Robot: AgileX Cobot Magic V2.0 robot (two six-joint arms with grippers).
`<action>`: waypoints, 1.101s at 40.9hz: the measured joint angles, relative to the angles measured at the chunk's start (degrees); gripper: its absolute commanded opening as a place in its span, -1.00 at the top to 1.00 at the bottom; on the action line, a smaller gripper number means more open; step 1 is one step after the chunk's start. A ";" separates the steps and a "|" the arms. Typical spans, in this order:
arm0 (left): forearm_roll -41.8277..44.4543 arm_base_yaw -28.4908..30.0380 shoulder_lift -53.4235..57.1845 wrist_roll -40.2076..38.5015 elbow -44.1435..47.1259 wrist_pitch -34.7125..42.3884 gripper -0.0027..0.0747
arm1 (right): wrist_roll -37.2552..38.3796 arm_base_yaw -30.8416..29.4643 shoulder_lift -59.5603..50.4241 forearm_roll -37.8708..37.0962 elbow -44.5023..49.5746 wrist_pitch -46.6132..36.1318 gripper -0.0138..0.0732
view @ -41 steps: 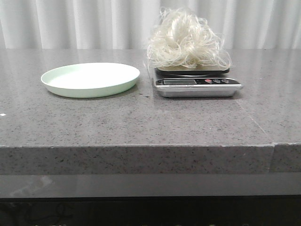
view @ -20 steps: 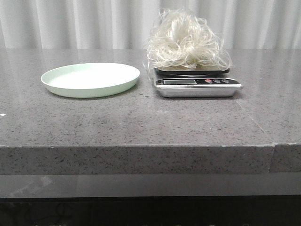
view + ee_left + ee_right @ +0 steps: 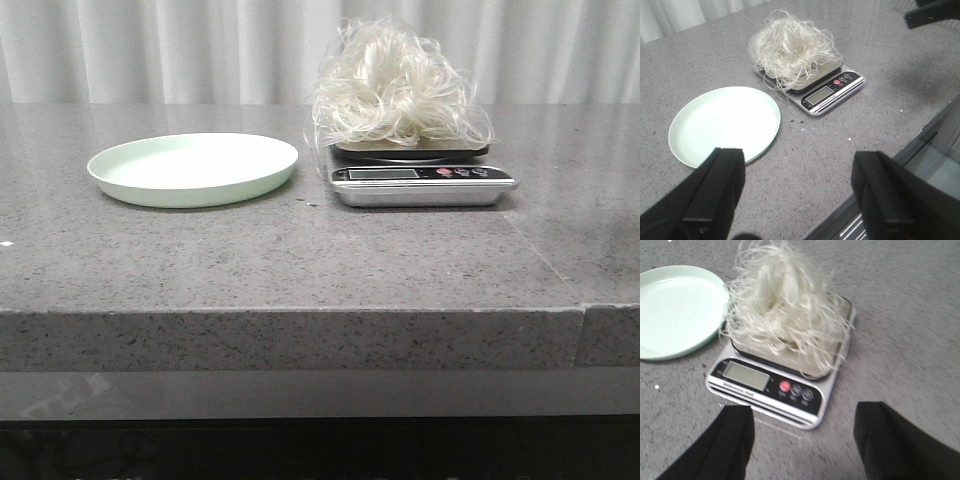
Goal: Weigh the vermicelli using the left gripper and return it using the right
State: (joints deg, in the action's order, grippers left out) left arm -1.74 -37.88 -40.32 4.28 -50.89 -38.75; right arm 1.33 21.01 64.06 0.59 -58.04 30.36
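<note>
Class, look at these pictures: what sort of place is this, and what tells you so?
Probably a kitchen-style test counter: a speckled grey stone worktop, a silver digital kitchen scale holding fluffy white vermicelli, and a pale green round plate.

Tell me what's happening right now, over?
Both pincers, left and right, open, empty. Vermicelli on the scale. Plate bare. Nothing blocking.

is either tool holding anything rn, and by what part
Nothing is held. Both the left tool and right tool are open and empty; the vermicelli sits on the scale.
</note>
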 measured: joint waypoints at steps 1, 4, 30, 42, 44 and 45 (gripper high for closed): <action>0.00 0.00 0.12 0.00 0.30 0.00 -0.36 | 0.00 0.15 1.79 0.00 -1.36 0.00 -0.55; 0.00 0.00 0.39 0.00 0.62 0.00 -0.36 | 0.00 0.44 6.22 0.00 -4.50 0.00 -0.55; 0.00 0.00 0.51 0.00 0.98 0.00 -0.36 | -0.10 0.58 35.88 -0.59 -29.89 0.31 -0.55; 0.00 0.00 0.51 0.00 0.98 0.00 -0.36 | -0.10 0.58 40.68 -1.49 -31.42 0.00 -0.36; 0.00 0.00 0.51 0.00 0.98 0.00 -0.36 | -0.10 0.58 40.81 -1.63 -31.42 0.00 -0.17; 0.00 0.00 0.51 0.00 0.98 0.00 -0.36 | -0.10 0.58 40.81 -1.73 -31.42 0.00 -0.13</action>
State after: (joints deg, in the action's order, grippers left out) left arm -1.74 -37.88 -39.81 4.28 -49.91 -38.75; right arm 1.23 21.60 104.87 -1.14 -89.45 30.36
